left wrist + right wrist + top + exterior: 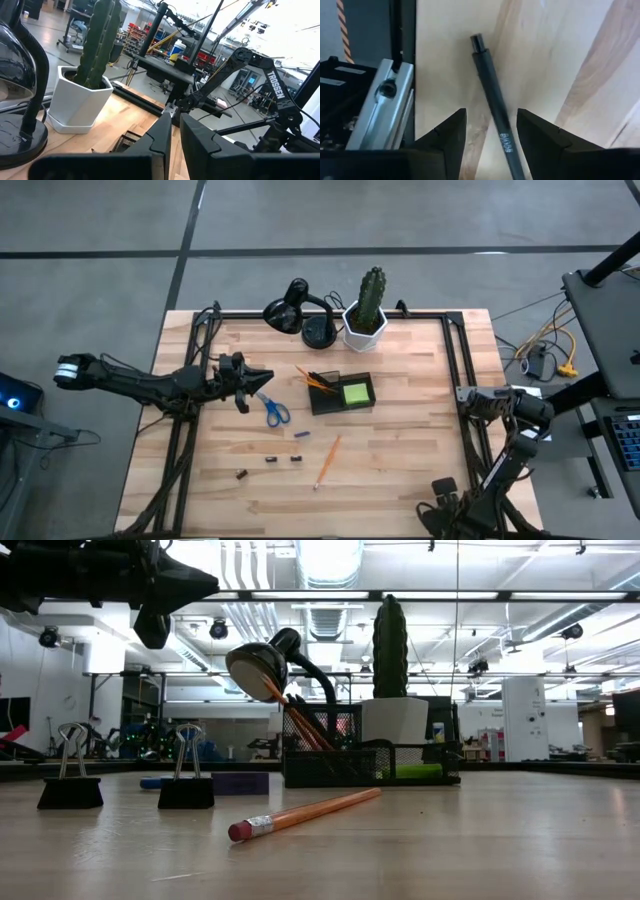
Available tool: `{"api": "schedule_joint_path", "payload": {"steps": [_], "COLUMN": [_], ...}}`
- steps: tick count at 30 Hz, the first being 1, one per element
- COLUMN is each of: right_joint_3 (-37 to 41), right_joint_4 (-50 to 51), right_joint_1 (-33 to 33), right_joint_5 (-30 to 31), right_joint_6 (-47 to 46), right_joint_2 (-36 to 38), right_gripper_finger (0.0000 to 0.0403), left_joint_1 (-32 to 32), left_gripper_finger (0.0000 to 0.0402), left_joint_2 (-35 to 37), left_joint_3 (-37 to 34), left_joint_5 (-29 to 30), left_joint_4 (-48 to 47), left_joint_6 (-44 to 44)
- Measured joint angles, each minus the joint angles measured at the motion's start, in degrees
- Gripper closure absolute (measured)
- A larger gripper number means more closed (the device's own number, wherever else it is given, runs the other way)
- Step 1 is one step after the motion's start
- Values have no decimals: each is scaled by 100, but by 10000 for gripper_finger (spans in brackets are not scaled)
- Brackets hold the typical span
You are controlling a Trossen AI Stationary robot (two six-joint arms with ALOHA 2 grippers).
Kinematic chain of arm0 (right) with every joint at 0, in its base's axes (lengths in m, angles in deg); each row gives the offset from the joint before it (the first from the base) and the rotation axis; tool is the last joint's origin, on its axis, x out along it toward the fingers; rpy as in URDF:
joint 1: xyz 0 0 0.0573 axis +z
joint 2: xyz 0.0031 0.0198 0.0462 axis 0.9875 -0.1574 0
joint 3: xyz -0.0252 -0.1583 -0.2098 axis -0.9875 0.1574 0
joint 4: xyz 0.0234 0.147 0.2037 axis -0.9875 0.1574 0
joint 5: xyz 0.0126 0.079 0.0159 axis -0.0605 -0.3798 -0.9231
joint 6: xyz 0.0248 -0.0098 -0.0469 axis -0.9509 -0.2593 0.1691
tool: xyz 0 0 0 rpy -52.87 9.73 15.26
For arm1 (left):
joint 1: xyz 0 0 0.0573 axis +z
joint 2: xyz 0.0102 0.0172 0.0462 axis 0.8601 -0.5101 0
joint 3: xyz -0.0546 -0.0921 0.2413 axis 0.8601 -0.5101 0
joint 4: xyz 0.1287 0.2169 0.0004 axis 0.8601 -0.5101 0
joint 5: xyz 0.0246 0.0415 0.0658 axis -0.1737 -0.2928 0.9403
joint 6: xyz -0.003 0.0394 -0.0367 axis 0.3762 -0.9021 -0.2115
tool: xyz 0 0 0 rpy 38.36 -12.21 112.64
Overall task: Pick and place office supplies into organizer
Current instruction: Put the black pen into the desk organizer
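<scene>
Between right hand (487,132) fingers: pen (492,95), end cut off.

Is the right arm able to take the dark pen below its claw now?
Probably yes: the right claw is open, and the pen lies between its fingers on bare table, nothing blocking.

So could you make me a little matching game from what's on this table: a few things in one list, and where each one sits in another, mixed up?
Things:
1. lime-green sticky pad
2. loose pencil
3. dark pen
4. cactus

Places:
A. in the white pot
B. flat on the bare table, in front of the organizer
C. between the right gripper's open fingers
D. inside the organizer

Pairs: 1-D, 2-B, 3-C, 4-A
</scene>
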Motion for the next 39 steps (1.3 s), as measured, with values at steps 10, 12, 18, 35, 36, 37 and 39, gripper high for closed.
{"api": "schedule_joint_path", "payload": {"steps": [10,12,18,35,36,37,39], "right_joint_3": [192,223,258,267,267,267,267], "right_joint_4": [-63,-86,-105,-183,-171,-140,-14], "right_joint_1": [9,11,11,-103,-131,-164,-225], "right_joint_5": [261,356,376,185,152,109,88], "right_joint_6": [239,286,469,673,691,747,921], "right_joint_2": [37,45,48,35,35,45,68], "right_gripper_finger": [266,270,288,383,384,384,385], "left_joint_1": [0,0,0,-1,0,0,-1], "left_gripper_finger": [378,378,378,378,378,378,378], "left_joint_2": [0,0,0,0,0,0,0], "left_joint_3": [-2,-2,-2,-4,-4,-4,-4], "left_joint_5": [0,0,0,-2,-2,-2,-2], "left_joint_4": [-1,-1,-1,-1,-1,-1,-1], "left_joint_6": [35,35,34,31,31,31,13]}}
